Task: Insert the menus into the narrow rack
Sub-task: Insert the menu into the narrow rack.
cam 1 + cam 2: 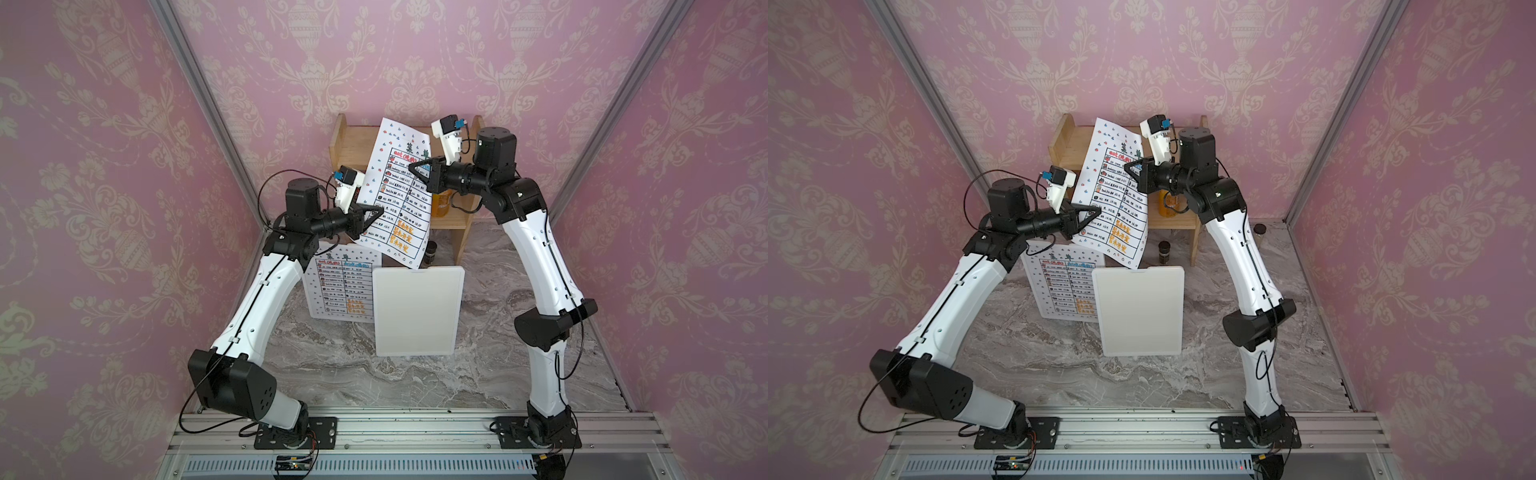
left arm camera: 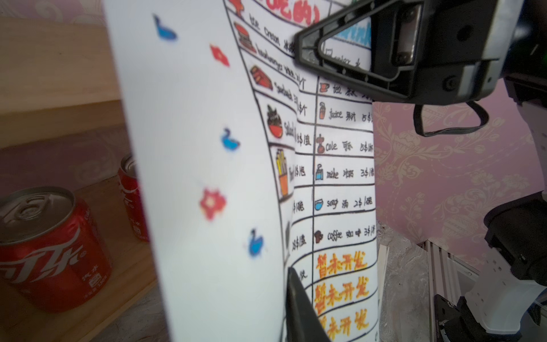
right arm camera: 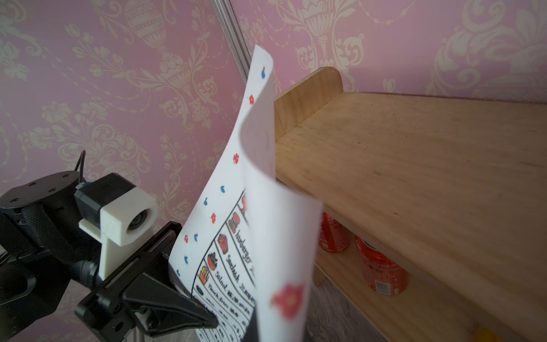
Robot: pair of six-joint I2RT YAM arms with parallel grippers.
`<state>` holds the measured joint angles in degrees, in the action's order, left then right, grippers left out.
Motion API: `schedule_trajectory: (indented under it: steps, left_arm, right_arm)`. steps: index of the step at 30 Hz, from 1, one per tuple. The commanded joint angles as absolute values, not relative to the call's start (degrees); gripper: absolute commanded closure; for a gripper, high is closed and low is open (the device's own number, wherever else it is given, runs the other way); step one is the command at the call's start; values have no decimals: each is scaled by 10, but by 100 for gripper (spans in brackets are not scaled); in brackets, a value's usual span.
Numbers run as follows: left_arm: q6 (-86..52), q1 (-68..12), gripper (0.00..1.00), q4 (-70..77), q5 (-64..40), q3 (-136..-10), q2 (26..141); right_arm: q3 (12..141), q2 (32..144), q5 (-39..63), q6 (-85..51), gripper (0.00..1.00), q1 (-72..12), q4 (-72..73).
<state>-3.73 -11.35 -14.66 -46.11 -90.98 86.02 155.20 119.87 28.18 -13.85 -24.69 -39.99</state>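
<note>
Up before the wooden shelf (image 1: 353,145), 1 menu (image 1: 399,208) hangs curled, the left pincer (image 1: 376,212) part open around its left edge, the right pincer (image 1: 415,167) clamped on its right (light, floppy paper; I'd keep it taut between opposite edges). The other menu (image 1: 340,291) stands on the table (image 1: 415,382).

Two menus: one held aloft and curling, one upright on the tabletop.

The lifted menu (image 1: 399,195), a white sheet with a black-ruled table, green title, orange text and red and blue border marks, hangs nearly upright before the wooden shelf (image 1: 353,143). Its top corner is curled over. The right gripper pinches one edge; the left gripper (image 1: 379,210) is part open around the opposite edge. The second menu (image 1: 343,291) stands upright on the marble tabletop (image 1: 498,332) below.
</note>
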Motion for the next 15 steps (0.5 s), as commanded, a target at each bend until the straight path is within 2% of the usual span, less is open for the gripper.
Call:
schedule_trajectory:
  steps: [1, 15]
  left_arm:
    - [-38, -109, 81, -146, -459, -930, 869]
    - [-43, -109, 81, -151, -460, -963, 890]
  right_arm:
    - [1563, 1215, 268, -152, 94, -252, -411]
    - [1579, 1225, 253, -161, 95, -249, -413]
